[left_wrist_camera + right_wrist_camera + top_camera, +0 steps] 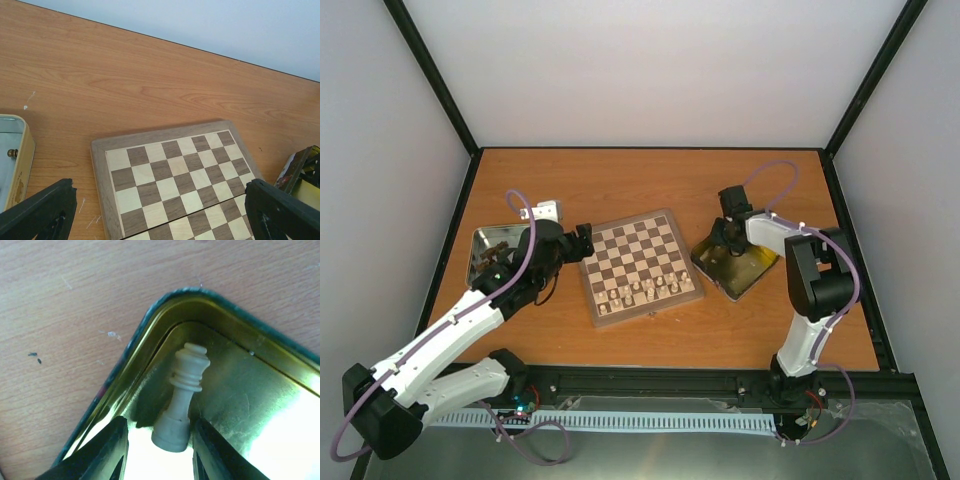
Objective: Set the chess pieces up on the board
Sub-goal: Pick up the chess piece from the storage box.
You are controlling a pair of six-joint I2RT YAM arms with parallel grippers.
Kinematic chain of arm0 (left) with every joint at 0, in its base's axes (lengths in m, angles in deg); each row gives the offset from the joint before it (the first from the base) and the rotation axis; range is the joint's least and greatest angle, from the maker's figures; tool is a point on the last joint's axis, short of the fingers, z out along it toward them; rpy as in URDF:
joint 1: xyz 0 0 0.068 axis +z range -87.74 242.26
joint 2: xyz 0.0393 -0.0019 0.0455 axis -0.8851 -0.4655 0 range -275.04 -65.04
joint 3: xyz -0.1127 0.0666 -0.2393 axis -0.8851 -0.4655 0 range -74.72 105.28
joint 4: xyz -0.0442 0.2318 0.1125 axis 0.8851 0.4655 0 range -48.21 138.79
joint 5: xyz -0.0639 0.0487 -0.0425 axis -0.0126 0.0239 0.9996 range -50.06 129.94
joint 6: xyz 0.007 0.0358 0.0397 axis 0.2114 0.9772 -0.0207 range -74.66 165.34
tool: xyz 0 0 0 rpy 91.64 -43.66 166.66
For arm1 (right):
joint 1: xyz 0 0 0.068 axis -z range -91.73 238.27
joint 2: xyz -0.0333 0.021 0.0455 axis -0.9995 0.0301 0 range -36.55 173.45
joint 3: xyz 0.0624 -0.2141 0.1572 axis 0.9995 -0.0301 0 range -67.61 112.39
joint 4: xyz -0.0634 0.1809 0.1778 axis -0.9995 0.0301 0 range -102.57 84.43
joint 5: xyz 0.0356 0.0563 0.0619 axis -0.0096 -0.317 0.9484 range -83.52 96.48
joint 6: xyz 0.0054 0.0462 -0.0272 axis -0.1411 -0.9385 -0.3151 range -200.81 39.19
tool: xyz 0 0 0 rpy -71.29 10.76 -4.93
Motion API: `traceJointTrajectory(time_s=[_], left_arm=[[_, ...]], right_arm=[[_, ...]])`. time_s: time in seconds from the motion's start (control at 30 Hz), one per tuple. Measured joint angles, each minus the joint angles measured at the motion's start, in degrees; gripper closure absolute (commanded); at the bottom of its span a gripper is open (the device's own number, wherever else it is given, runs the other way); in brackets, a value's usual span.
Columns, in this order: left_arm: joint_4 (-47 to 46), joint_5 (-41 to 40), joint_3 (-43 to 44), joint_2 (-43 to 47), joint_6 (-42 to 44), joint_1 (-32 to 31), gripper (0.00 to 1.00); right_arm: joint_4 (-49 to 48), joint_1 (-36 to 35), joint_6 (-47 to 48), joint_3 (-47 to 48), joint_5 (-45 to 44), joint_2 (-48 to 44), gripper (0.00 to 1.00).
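The board [640, 265] lies mid-table, with several cream chess pieces [642, 292] standing on its near rows. My right gripper [728, 240] reaches down into the gold tin [740, 265]. In the right wrist view its fingers [107, 450] straddle one cream chess piece [185, 390] that lies in the tin's corner [150, 325]. A gap shows on the piece's left side, so the gripper [159, 452] is open. My left gripper [582, 243] hovers wide open at the board's left edge, and the empty squares of the board [175, 175] show between its fingers [45, 210].
A silver tray [485, 250] sits left of the board, and its corner [12, 160] shows beside my left finger. The gold tin's edge [300, 170] appears at the right in the left wrist view. Black frame posts and pale walls ring the table.
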Motion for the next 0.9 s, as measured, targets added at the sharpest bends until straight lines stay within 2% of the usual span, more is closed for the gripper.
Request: traceJointTrajectory(time_s=[0.33,0.4,0.5,0.57,0.63,0.9], left_arm=[[-0.09,0.15,-0.31,0.0,0.0,0.0,0.07],[-0.07,0.17,-0.31,0.0,0.0,0.0,0.07],[-0.07,0.24,-0.33,0.02,0.0,0.0,0.07],[-0.09,0.31,-0.35,0.02,0.0,0.0,0.07],[-0.09,0.44,-0.35,0.02,0.0,0.0,0.07],[-0.09,0.5,-0.42,0.02,-0.02,0.0,0.07]], right_arm=[[5.4,-1.81,2.62,3.1,-6.01,2.32,0.79],[5.92,-1.81,2.8,3.78,-7.08,2.75,0.77],[6.47,-1.81,2.95,3.78,-8.28,2.75,0.65],[6.6,-1.81,3.74,3.78,-8.85,2.78,0.63],[6.67,-1.81,4.22,3.8,-9.29,2.82,0.64],[5.81,-1.81,5.4,4.83,-12.11,4.02,0.78]])
